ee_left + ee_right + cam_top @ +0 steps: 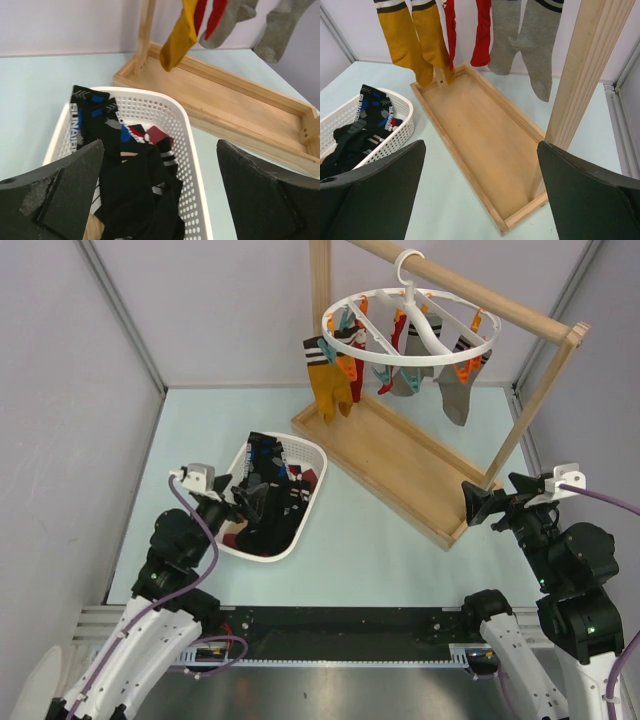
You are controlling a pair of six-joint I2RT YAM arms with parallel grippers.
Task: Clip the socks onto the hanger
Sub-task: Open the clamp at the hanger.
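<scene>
1. Start from the left gripper [160,145], jaws spread wide and empty, poised just above the white basket [176,109] holding the dark socks [132,180] in a tangled heap.
2. Pick one sock only: aim for the patterned black-and-blue sock [92,112] draped against the basket's far rim, at the edge of the pile and probably easiest to separate.
3. Come down with one finger on each side of a single fold, close near the cuff, and lift slowly, shaking off any neighbour dragged along.
4. Keep clear of the basket wall: light plastic, likely to tip or slide under a snagged finger.
5. Hold the right gripper [478,505], likewise spread wide and empty, ready beside the near corner of the wooden frame [400,465] for working a clip.
6. Carry the sock up to the white circular hanger [400,358], hung by its hook from the wooden rail [480,290] and already bearing mustard socks [330,385], red socks [481,35] and grey socks [455,395].
7. Seek a free clip on the near side of the ring; free clips impossible to pick out from here.
8. Steady the ring before pushing in the cuff, given its likely swing and turn on the hook.
</scene>
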